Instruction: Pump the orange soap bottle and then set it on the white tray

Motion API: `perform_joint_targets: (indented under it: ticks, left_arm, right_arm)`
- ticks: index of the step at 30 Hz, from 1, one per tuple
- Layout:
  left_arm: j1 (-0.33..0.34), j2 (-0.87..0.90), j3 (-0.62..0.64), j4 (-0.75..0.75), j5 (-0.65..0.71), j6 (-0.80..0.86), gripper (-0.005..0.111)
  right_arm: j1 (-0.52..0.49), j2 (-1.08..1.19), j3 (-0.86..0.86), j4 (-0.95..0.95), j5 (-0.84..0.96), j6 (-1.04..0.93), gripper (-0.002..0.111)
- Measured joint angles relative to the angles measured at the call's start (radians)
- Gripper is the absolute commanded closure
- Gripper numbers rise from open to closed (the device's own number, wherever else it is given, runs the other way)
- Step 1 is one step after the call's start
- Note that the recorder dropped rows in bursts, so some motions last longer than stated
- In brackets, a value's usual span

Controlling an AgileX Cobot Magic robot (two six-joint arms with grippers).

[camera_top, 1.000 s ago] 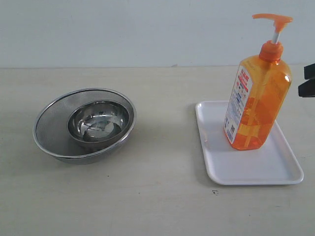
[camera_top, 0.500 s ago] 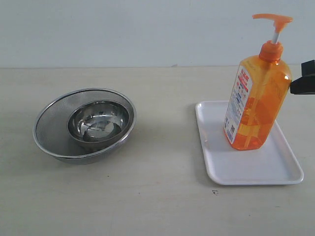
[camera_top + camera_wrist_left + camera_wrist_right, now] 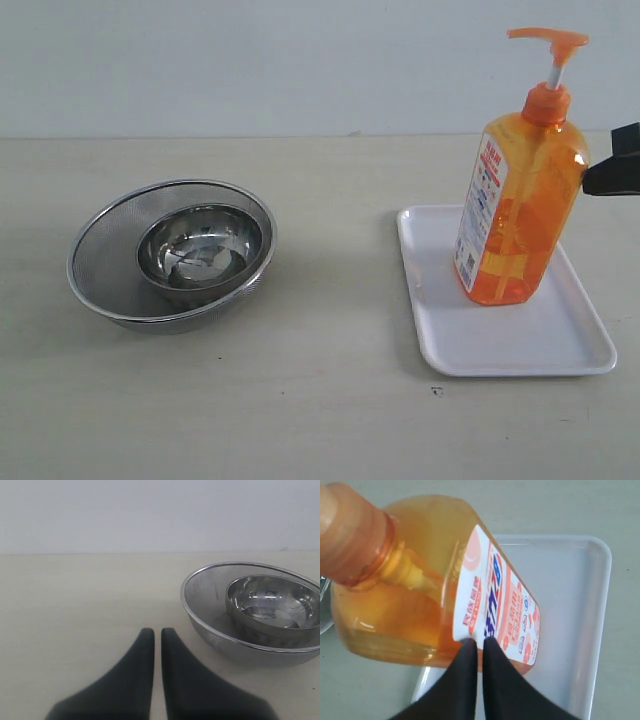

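Standing upright on the white tray (image 3: 520,345) at right, the orange soap bottle (image 3: 525,200) is just left of the right hand (image 3: 603,180), pinched together and empty.

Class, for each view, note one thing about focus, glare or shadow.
Exterior view: even light, faint shadow beside the mesh strainer, bright reflections in the steel bowl. Left wrist view: the left gripper looks soft-edged. Right wrist view: the orange soap bottle blurs at its neck; its label is sharper.
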Motion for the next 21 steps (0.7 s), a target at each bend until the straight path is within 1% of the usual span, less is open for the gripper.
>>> perform_joint_targets:
  ticks: [4, 7, 9, 13, 17, 21]
  left_arm:
    - [0.000, 0.000, 0.000, 0.000, 0.000, 0.000, 0.102]
    - [0.000, 0.000, 0.000, 0.000, 0.000, 0.000, 0.102]
    - [0.000, 0.000, 0.000, 0.000, 0.000, 0.000, 0.102]
    - [0.000, 0.000, 0.000, 0.000, 0.000, 0.000, 0.102]
    - [0.000, 0.000, 0.000, 0.000, 0.000, 0.000, 0.102]
    - [0.000, 0.000, 0.000, 0.000, 0.000, 0.000, 0.102]
  right_arm:
    - [0.000, 0.000, 0.000, -0.003, -0.062, 0.000, 0.108]
    - [0.000, 0.000, -0.033, -0.088, -0.111, 0.024, 0.108]
    - [0.000, 0.000, -0.068, -0.105, -0.119, 0.044, 0.108]
    - [0.000, -0.010, -0.160, -0.118, -0.115, 0.083, 0.108]
    - [0.000, -0.024, -0.298, -0.118, -0.045, 0.135, 0.108]
    - [0.000, -0.024, -0.370, -0.118, -0.026, 0.159, 0.108]
